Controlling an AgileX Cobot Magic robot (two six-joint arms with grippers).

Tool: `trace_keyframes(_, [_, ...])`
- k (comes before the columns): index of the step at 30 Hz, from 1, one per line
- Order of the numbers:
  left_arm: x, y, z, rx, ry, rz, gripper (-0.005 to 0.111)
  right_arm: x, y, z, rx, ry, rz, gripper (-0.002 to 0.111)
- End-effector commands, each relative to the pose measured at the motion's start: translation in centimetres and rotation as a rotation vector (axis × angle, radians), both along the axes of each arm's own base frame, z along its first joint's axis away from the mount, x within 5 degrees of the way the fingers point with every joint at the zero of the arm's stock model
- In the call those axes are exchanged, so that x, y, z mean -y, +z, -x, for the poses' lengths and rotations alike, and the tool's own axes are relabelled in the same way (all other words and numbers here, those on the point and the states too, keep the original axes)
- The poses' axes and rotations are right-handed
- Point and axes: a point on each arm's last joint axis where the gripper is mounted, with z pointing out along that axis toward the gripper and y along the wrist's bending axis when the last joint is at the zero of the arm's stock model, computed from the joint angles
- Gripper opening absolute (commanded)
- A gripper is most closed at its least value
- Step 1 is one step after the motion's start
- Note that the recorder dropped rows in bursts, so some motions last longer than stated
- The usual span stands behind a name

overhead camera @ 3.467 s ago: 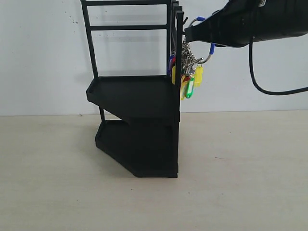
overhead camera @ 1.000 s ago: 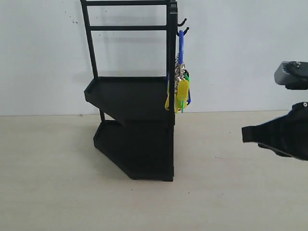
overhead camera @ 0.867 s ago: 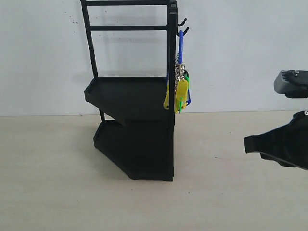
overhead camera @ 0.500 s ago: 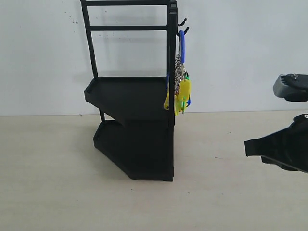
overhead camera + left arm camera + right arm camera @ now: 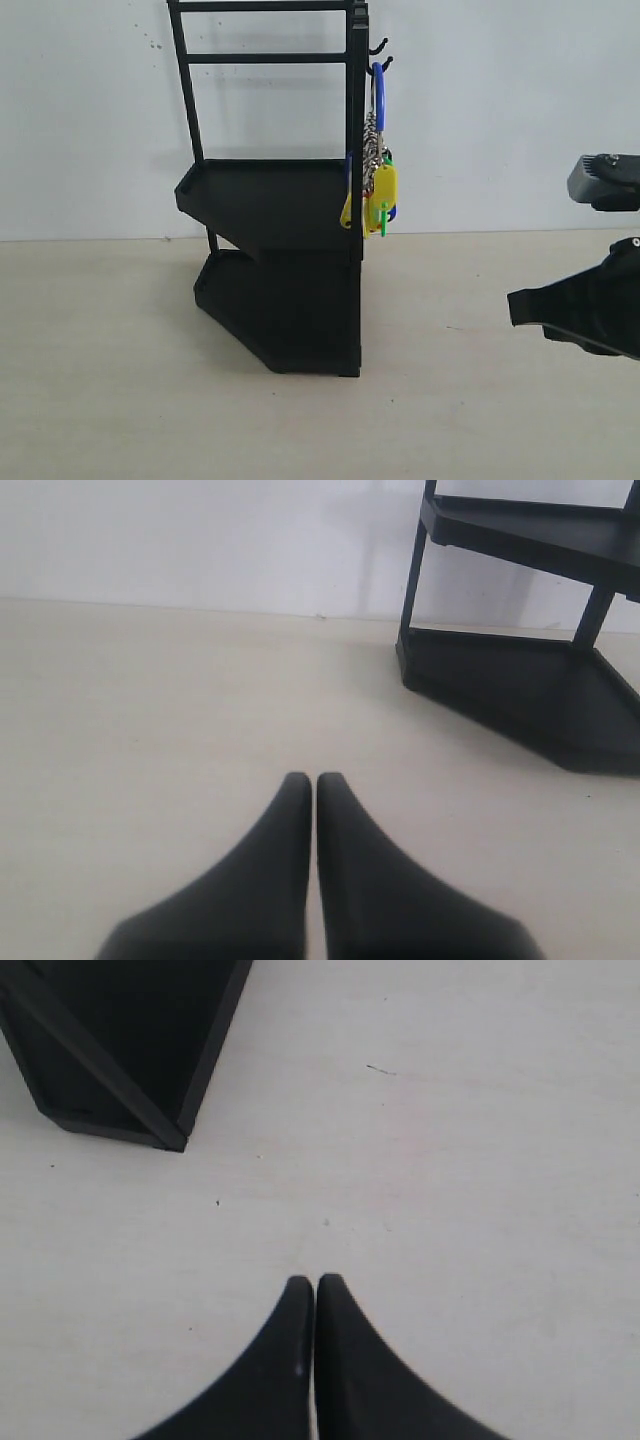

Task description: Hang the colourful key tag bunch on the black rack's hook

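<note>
The black rack (image 5: 285, 250) stands in the middle of the exterior view, against the white wall. The colourful key tag bunch (image 5: 376, 190) hangs by its blue loop from a small hook (image 5: 380, 66) on the rack's right post, with yellow and green tags lowest. My right gripper (image 5: 512, 306) is low at the right edge of that view, well away from the bunch, shut and empty (image 5: 315, 1283). The right wrist view shows the rack's base corner (image 5: 120, 1050). My left gripper (image 5: 315, 778) is shut and empty over the table, with the rack's lower tier (image 5: 520, 690) ahead of it.
A pale tabletop (image 5: 150, 400) spreads around the rack, and a white wall rises behind it. A second small hook (image 5: 376, 46) sits just above the one in use. A grey part of the right arm (image 5: 605, 180) shows at the right edge.
The right gripper has let go of the bunch at the hook and drawn back, low and to the right. The bunch now hangs on its own, still swinging slightly.
</note>
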Motion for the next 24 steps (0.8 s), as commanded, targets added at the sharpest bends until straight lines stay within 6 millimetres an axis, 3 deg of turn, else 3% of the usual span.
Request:
trace_keyframes(1, [0.0,0.1,0.0,0.011,0.000,-0.008,0.004,0.2,0.1,0.1,0.008,-0.010,-0.006,0.000])
trace_keyframes(9, [0.0,0.1,0.0,0.011,0.000,-0.008,0.004,0.6,3.8,2.8,0.169,-0.009,-0.036,0.000])
trace_keyframes(17, [0.0,0.1,0.0,0.011,0.000,-0.008,0.004,1.6,8.1,9.0,0.337,0.002,-0.083,0.000])
trace_keyframes(21, [0.0,0.1,0.0,0.011,0.000,-0.008,0.004,2.0,9.1,11.7,0.414,0.007,-0.102,0.000])
trace_keyframes(24, [0.0,0.1,0.0,0.011,0.000,-0.008,0.004,2.3,8.9,13.4,0.476,0.002,-0.119,0.000])
